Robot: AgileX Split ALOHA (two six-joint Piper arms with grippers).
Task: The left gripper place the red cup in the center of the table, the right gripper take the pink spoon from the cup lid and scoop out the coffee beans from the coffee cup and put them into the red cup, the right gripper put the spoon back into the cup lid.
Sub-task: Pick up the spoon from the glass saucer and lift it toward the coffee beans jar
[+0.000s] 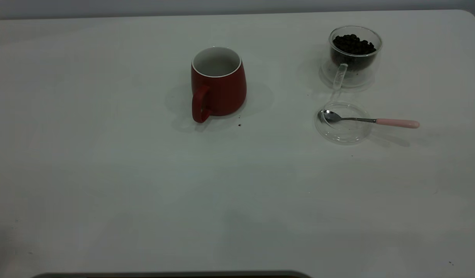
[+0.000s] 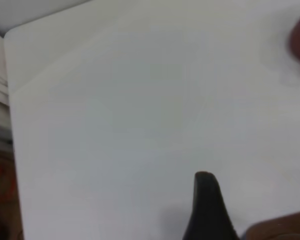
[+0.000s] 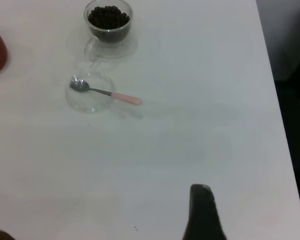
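Right wrist view – spoon lies across lid, handle toward right gripper; can't tell fingers' opening.

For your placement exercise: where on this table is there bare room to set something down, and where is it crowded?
Bare: the table left of the red cup and the whole near half. Also free: the strip between red cup and cup lid. Crowded: the far right, where coffee cup, lid and pink spoon cluster.
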